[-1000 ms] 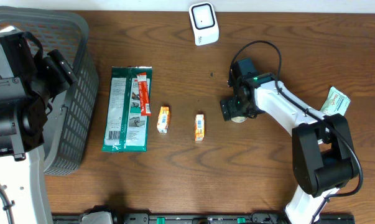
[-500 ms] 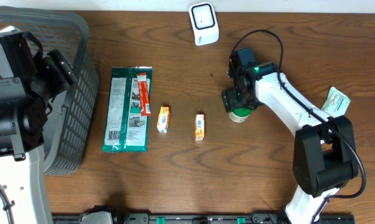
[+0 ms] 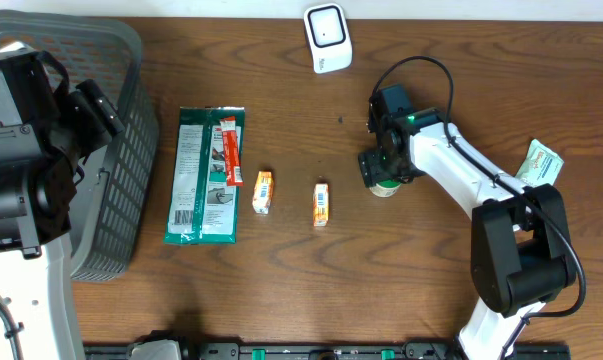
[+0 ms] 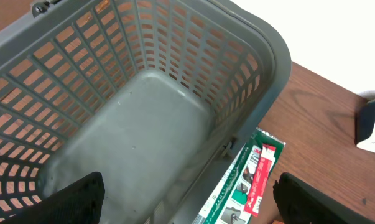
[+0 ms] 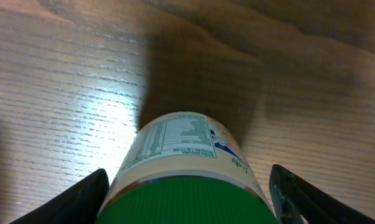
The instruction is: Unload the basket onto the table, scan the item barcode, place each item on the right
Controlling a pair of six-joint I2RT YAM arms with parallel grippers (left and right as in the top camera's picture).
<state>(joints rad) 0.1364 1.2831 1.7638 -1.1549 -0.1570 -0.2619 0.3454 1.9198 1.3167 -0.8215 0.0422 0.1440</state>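
Right of centre on the table point(image 3: 281, 290): one green-lidded jar point(image 5: 187, 143), upright; right gripper point(image 5: 188, 186) astride it, jaws apart, not visibly clamped (grasp step, I judge); next: close squarely, lift, turn barcode toward white scanner point(image 3: 327, 38); left gripper point(image 4: 187, 208) agape over basket point(image 4: 249, 74).

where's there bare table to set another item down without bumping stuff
The widest bare table is the front strip, below the green packet, one orange box and the other orange box. Another patch lies between the packet and the scanner. It is crowded around the jar under the right gripper.
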